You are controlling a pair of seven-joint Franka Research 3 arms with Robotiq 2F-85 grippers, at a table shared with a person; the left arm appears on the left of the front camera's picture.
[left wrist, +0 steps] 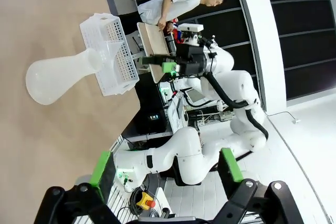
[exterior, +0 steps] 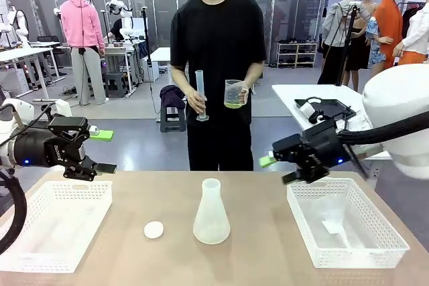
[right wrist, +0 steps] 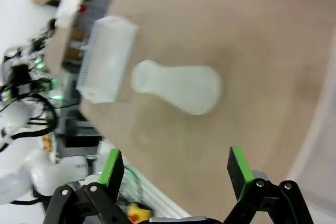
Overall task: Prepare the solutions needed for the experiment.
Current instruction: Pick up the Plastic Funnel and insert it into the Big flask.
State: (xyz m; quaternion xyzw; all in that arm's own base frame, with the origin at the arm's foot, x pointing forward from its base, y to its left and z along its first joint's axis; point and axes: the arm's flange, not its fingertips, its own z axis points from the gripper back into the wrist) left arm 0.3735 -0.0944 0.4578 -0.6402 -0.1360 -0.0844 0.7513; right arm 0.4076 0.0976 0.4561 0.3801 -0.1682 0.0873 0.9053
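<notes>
1. The solutions [exterior: 233, 104] lie shallow in the beaker [exterior: 234, 90] that the person [exterior: 218, 38] holds beyond the worktop [exterior: 268, 246], along with a cylinder [exterior: 200, 95].
2. The left gripper [exterior: 104, 152] and right gripper [exterior: 276, 169] hover, fingers [exterior: 102, 135] wide apart, empty.
3. Best, I judge: grip the flask [exterior: 211, 213] low on its neck, squarely, lest it tip.
</notes>
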